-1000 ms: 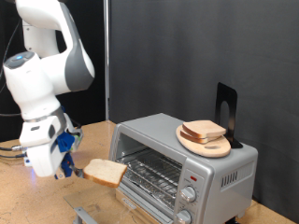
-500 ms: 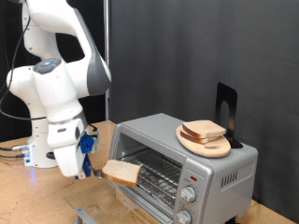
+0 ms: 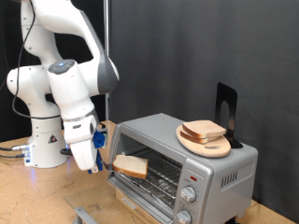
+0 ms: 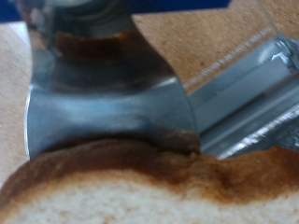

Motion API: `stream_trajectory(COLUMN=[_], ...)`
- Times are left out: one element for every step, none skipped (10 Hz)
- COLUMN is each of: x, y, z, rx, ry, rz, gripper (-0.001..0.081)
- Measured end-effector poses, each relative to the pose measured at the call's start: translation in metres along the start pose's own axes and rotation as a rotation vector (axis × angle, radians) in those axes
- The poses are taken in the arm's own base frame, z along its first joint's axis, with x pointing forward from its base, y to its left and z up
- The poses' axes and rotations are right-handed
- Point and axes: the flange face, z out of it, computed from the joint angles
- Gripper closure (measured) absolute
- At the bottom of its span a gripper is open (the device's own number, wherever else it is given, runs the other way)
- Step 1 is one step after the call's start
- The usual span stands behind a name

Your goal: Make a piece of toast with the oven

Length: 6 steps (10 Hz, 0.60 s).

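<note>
My gripper [image 3: 103,161] is shut on the handle of a spatula that carries the piece of toast [image 3: 131,166], a pale slice with a brown crust. It holds the slice level at the open mouth of the silver oven [image 3: 220,168], just above the dropped-down door [image 3: 131,189] and in front of the wire rack [image 3: 161,172]. In the wrist view a broad metal spatula reaches under the slice's crust [image 4: 149,182], with the oven door's edge [image 4: 245,93] beyond. The fingers are hidden.
A round wooden plate [image 3: 213,147] with two stacked bread slices [image 3: 203,130] sits on the oven's top, next to a black stand [image 3: 225,107]. Two knobs [image 3: 190,196] are on the oven's front. The arm's white base [image 3: 47,145] stands at the exterior view's left on the wooden table [image 3: 28,201].
The arm has swung towards the exterior view's right, carrying the slice from beside the oven up to its open mouth. The oven and the plate have not moved.
</note>
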Motion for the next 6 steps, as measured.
stream_trajectory(x=[-0.002, -0.003, -0.001, 0.002, 0.006, 0.011], y=[-0.008, -0.015, -0.021, -0.026, -0.031, -0.034], z=[0.001, 0.001, 0.002, 0.003, 0.003, 0.003], rx=[-0.001, -0.007, -0.019, -0.038, -0.053, -0.061], ry=[0.003, 0.004, -0.001, 0.001, 0.014, 0.025], rz=[-0.003, 0.010, 0.031, 0.051, 0.068, 0.076], gripper=[0.0443, 0.0443, 0.0443, 0.0443, 0.0443, 0.0443])
